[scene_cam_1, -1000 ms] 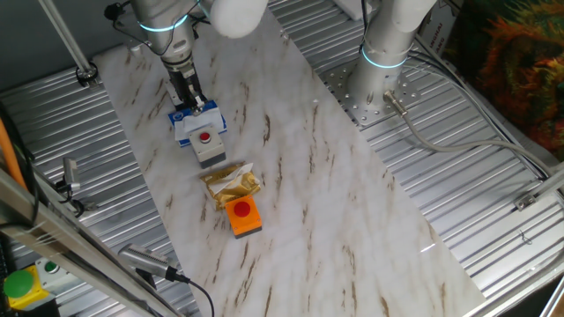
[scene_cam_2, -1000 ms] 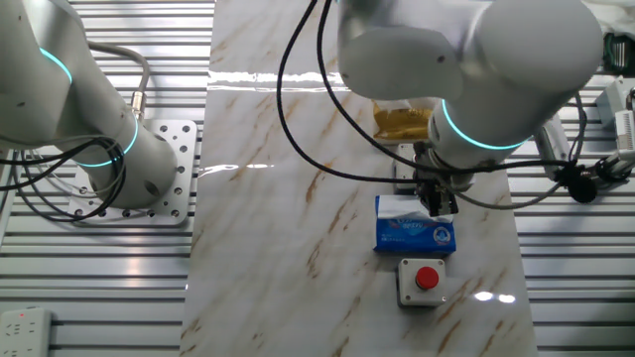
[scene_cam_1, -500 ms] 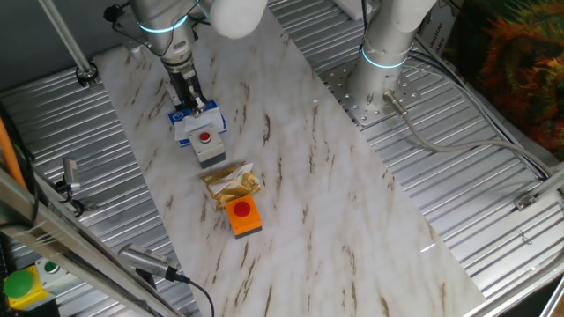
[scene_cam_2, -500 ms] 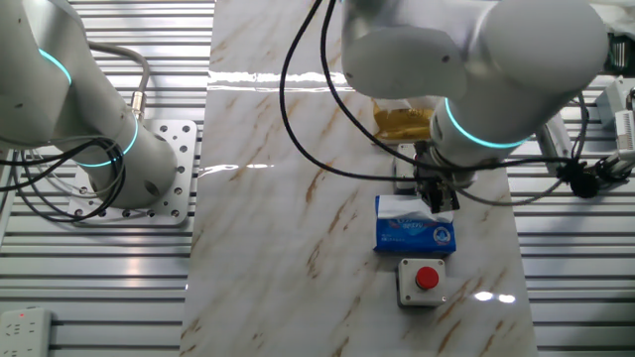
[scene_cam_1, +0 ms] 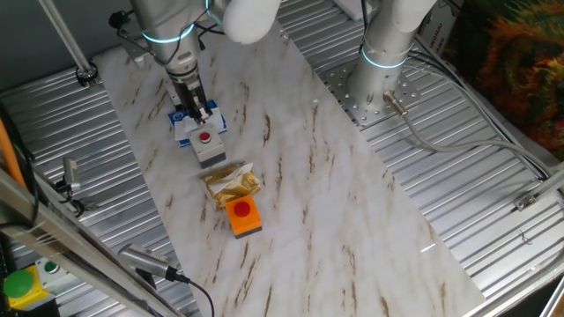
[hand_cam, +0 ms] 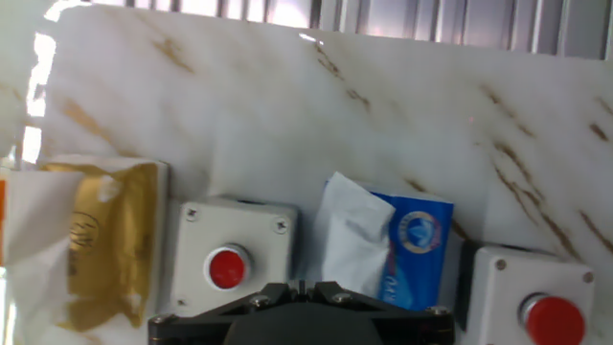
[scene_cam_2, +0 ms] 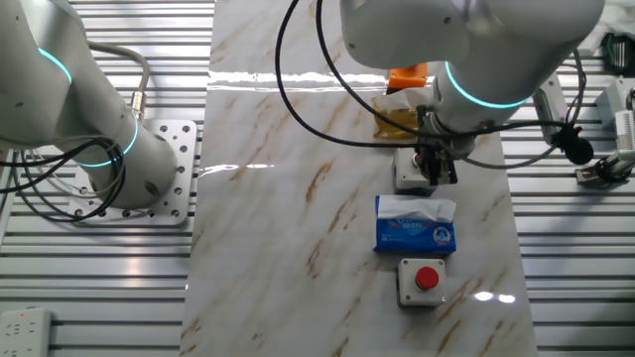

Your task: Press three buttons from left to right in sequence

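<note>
Three red-capped buttons lie in a row. The orange-based one [scene_cam_1: 242, 214] [scene_cam_2: 407, 77] is at one end. A grey-white one [scene_cam_1: 205, 141] [scene_cam_2: 407, 175] [hand_cam: 228, 266] sits in the middle, between a gold packet and the blue-and-white carton. Another grey-white one [scene_cam_2: 425, 280] [hand_cam: 536, 311] lies beyond the carton; the arm hides it in one fixed view. My gripper [scene_cam_1: 201, 113] [scene_cam_2: 437, 178] [hand_cam: 299, 286] is shut and empty. It stands over the middle button's edge on the carton side. I cannot tell whether it touches the button.
The blue-and-white carton [scene_cam_1: 196, 126] [scene_cam_2: 415, 228] [hand_cam: 393, 251] lies between the two grey-white buttons. A crumpled gold packet [scene_cam_1: 231, 183] [scene_cam_2: 402, 119] [hand_cam: 101, 230] lies between the middle and orange buttons. A green button on a yellow box [scene_cam_1: 18, 286] stands off the marble board. A second arm's base [scene_cam_1: 379, 84] stands beside it.
My gripper has moved along the row, from over the carton to over the middle grey-white button. The buttons, carton and packet have not moved.
</note>
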Action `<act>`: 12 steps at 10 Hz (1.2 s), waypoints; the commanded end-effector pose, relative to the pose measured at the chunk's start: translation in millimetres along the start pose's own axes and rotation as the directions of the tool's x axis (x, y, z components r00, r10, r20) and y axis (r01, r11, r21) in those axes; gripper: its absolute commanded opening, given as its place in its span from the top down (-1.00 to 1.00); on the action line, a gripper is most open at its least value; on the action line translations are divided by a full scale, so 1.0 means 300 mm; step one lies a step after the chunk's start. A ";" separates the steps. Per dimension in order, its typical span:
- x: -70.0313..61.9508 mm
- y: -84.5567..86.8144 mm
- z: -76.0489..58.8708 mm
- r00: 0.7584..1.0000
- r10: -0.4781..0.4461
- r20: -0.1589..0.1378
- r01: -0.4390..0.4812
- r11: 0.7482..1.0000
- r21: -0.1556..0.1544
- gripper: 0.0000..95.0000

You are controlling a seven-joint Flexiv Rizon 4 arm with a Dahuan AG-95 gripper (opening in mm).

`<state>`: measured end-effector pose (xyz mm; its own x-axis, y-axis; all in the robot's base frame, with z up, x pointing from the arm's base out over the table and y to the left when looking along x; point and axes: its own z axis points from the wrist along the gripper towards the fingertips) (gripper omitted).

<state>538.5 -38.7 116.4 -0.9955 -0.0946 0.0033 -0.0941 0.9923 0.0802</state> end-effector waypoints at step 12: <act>-0.014 0.025 -0.013 0.994 0.111 -0.016 -0.111 0.994 -0.004 -0.20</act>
<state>540.9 -30.7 120.8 -0.9995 0.0161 0.0270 0.0182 0.9967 0.0793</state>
